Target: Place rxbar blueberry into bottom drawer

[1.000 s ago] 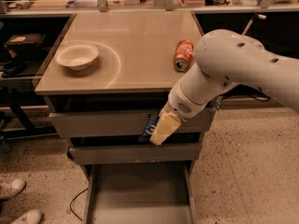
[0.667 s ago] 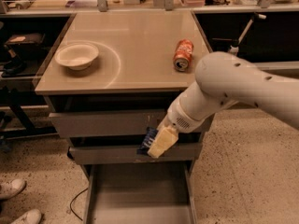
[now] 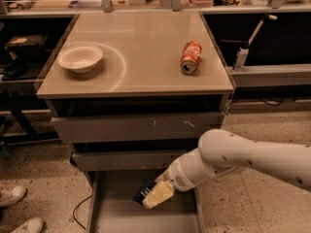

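Two white shoes [image 3: 13, 196] stand on the floor well to the left of my gripper [image 3: 151, 198], at about its height. Above it and to its left, a pale bowl [image 3: 80, 58] sits on the tabletop [image 3: 146, 76]. Directly above it are the two upper drawers [image 3: 141, 128], both closed. My gripper is clamped on the rxbar blueberry [image 3: 144, 190], whose dark wrapper juts from its left side. A second ago it held the bar level with the upper drawer fronts; it has since come down and now hangs within the open bottom drawer [image 3: 121, 220], just over the grey floor. I judge the carrying step nearly finished, with only the release remaining. Above and to the right the orange soda can [image 3: 190, 57] lies on its side; my arm [image 3: 252, 159] leads off to the right.
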You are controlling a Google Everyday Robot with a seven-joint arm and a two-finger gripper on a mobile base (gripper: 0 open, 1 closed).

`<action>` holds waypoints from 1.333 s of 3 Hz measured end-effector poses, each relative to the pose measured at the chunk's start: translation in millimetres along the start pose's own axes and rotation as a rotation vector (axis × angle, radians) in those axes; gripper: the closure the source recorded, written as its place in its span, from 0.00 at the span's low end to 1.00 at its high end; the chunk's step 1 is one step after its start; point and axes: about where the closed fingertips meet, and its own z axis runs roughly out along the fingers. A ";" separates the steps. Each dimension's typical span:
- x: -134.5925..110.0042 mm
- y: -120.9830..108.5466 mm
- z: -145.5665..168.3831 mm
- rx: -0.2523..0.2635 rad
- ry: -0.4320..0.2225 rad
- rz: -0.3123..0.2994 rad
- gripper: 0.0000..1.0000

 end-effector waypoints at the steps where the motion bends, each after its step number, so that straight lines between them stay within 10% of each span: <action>1: -3.9 -15.5 10.1 0.043 -0.037 0.016 1.00; 4: 21.3 -35.9 87.7 0.009 -0.176 0.152 1.00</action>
